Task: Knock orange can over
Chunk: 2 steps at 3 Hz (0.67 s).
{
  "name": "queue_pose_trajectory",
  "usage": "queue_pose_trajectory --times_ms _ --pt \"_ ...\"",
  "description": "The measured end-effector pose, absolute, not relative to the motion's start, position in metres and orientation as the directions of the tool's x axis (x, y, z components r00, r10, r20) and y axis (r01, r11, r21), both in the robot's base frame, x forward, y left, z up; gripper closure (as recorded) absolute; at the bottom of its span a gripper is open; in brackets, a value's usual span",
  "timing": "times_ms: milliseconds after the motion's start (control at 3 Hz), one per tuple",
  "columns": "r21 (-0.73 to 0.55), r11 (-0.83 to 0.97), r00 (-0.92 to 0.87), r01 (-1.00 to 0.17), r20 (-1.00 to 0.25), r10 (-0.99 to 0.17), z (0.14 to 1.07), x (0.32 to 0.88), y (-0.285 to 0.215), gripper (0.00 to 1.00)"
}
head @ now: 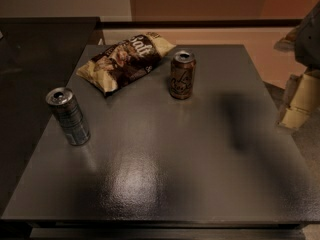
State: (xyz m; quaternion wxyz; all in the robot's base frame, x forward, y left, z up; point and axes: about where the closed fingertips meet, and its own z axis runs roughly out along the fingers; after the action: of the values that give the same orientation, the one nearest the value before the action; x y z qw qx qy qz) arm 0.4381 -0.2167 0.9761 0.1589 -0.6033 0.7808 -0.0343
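Observation:
The orange can (pixel 182 75) stands upright on the dark grey table (pixel 165 154), toward the back centre, with pale lettering and a silver top rim. My gripper (pixel 296 106) shows as pale blocks at the right edge of the view, beyond the table's right edge and well to the right of the can, not touching it. Its shadow falls on the table between it and the can.
A slim silver-blue can (pixel 68 116) stands upright near the table's left edge. A chip bag (pixel 125 59) lies at the back left, just left of the orange can. A dark counter (pixel 35 49) adjoins the table on the left.

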Motion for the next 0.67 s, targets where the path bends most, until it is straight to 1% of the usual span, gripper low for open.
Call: queue_pose_trajectory --times_ms 333,667 --pt "-0.246 0.270 -0.221 -0.931 -0.207 -0.953 0.9762 0.4381 -0.2167 0.00" --pt "-0.243 0.270 -0.210 -0.932 -0.248 -0.946 0.9755 0.4478 -0.2109 0.00"
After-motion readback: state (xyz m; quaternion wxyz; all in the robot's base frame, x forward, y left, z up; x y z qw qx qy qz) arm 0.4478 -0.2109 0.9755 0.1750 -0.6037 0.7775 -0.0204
